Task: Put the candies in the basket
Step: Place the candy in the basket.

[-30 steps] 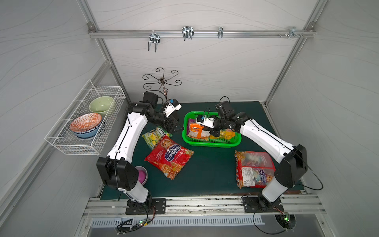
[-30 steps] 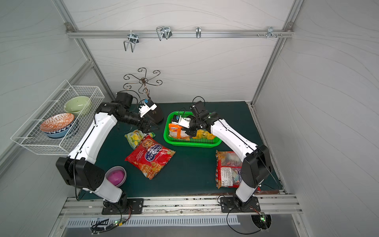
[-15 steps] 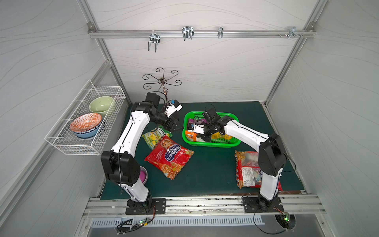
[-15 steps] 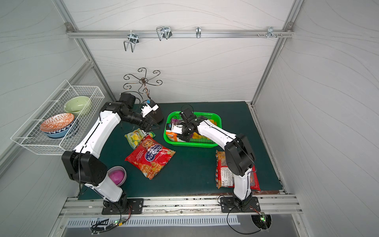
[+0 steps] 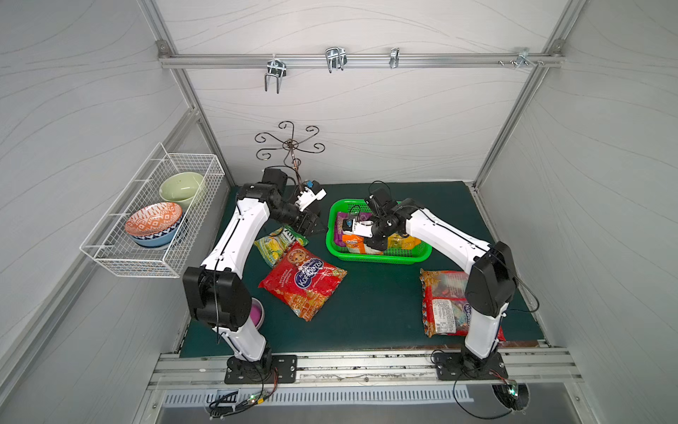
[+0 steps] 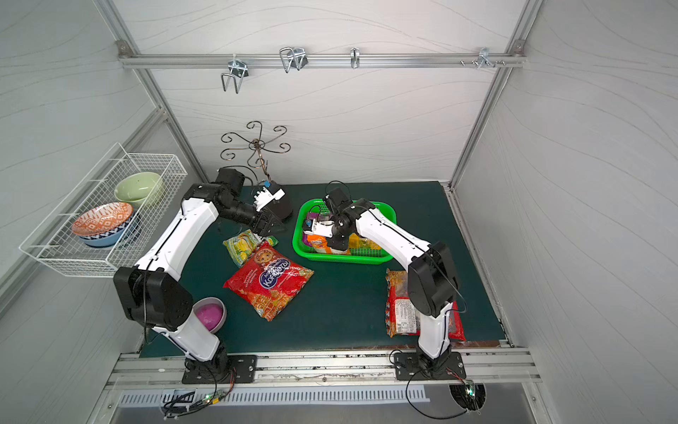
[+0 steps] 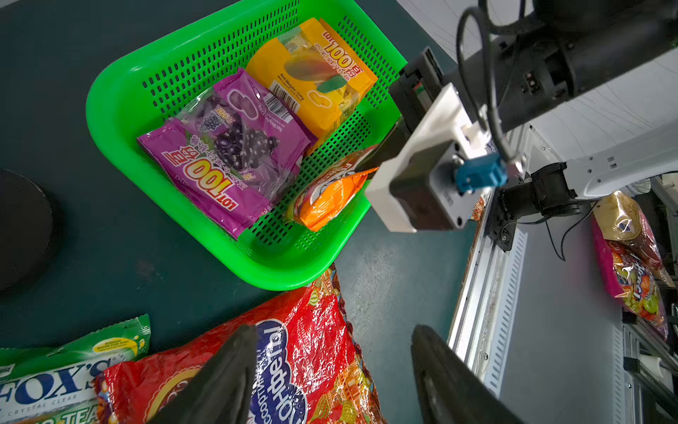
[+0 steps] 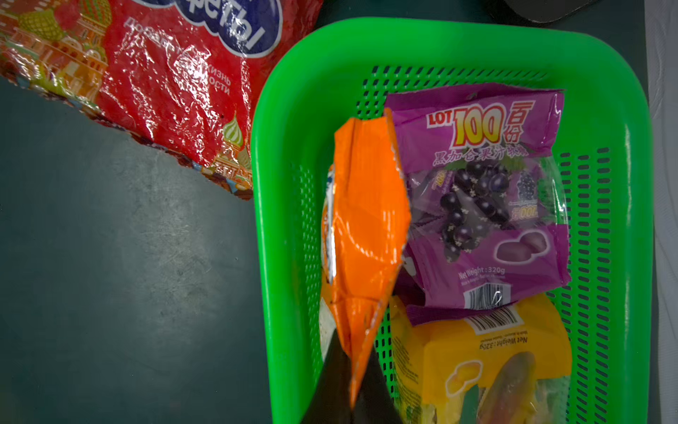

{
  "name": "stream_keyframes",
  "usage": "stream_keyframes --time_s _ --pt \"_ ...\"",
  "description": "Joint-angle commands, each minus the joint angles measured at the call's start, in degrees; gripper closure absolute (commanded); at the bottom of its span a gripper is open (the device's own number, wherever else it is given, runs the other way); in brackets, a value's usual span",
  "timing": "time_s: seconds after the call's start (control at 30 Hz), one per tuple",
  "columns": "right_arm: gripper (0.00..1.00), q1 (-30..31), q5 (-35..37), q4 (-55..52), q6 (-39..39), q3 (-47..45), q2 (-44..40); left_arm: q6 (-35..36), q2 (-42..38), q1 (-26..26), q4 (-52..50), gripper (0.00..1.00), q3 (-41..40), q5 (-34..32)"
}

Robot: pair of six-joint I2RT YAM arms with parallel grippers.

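In both top views six crinkly plastic candy bags are counted against one bright green perforated plastic basket (image 5: 403,254): three lie outside it on the dark green mat (image 5: 370,323), namely a large red foil bag (image 5: 304,281) with a blue oval logo before the basket's left end, a small green-yellow bag (image 5: 273,245) partly overlapped by it, and a second large red bag (image 5: 442,304) before the basket's right end. In the left wrist view three are seen inside the basket: a purple grape bag (image 7: 223,161), a yellow mango bag (image 7: 315,80) and a small orange bag (image 7: 330,198); the left gripper (image 7: 334,332) is held empty over the first red bag, jaws moderately apart, and the overlapped green-yellow bag could be dragged along in a lift. In the right wrist view the orange bag's top edge is pinched in the closed right gripper (image 8: 352,367), the bag upright beside the basket's wall; released there it might topple over the rim, and the two large red bags may be left perched on a shallow, crowded basket
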Motion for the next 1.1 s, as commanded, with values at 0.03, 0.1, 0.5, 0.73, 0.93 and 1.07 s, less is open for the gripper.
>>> stream_keyframes --time_s 0.03,0.1,0.5,0.73,0.93,1.07 --pt "1.0 4.1 10.1 -8.1 4.6 9.3 9.0 1.3 -0.5 -0.1 1.0 0.31 -0.6 -1.3" --pt "1.0 4.8 5.3 -9.1 8.5 12.9 11.8 1.5 -1.4 0.5 1.4 0.31 -1.6 -1.5" --pt "0.63 2.3 -15.8 -7.2 10.3 5.8 7.7 2.8 -3.5 3.7 2.1 0.3 -6.4 -0.6" --pt "0.72 -3.3 -21.1 1.8 10.8 -8.7 -3.8 5.2 0.0 -0.3 1.4 0.35 -4.6 -3.9" --pt "0.72 -1.2 -16.1 6.1 11.7 -11.5 -2.3 4.7 4.1 -4.5 2.2 0.41 -3.2 -4.1" --pt "0.83 -2.7 -17.5 13.7 16.7 -14.2 -2.6 4.5 7.1 -4.7 0.3 0.45 -0.8 -2.3"
